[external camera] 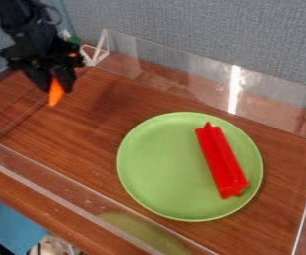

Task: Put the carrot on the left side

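We see the claw (pixel 54 80) pinching the carrot (pixel 54 93), its dark fingers pressed in around the middle so the orange tip hangs below them, clear of the counter (pixel 89 149). The carrot's long axis runs close to vertical, the tapered tip pointing down toward the wood and the stem end showing green above the fingers. So the task's thing lies directly under the claw and in its grip; there is only one arm, so no question of which is nearer.

What the coming move turns on, in our judgement, is the gap beneath: the wood under the carrot is bare, and it is already at the far-left end of the counter, so a straight descent and release should do.

Well away to the claw's lower right in the camera view sits the green plate (pixel 155 164), with the red ridged bar (pixel 222 159) lying on its right half.

We count one carrot, one plate, one red bar, one claw.
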Controlling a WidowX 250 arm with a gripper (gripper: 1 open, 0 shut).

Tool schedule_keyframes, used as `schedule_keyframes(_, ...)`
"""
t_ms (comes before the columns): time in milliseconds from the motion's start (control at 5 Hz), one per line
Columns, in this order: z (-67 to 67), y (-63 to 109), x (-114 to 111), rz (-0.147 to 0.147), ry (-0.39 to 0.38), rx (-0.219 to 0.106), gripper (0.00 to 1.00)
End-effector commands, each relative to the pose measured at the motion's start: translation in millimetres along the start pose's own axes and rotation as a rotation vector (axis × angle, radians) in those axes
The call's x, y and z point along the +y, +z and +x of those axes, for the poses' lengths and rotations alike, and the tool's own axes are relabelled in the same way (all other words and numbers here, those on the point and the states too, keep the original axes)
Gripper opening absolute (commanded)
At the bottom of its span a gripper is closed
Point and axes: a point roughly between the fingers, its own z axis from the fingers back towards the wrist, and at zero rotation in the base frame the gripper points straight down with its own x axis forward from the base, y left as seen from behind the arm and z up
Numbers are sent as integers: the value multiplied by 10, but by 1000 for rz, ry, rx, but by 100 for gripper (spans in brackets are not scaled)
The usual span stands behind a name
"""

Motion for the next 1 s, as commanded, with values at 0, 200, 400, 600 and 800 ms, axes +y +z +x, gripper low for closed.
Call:
schedule_keyframes(0,247,25,-62,-25,-93,-43,0)
schedule_keyframes(200,322,-41,-53,-43,-148,-39,0)
schedule_keyframes(400,361,-134,205,-25,-134,-43,0)
schedule_keyframes(600,386,-195,457,-10,-106,-45,0)
schedule_keyframes(800,299,-231,394,10,-48,-42,0)
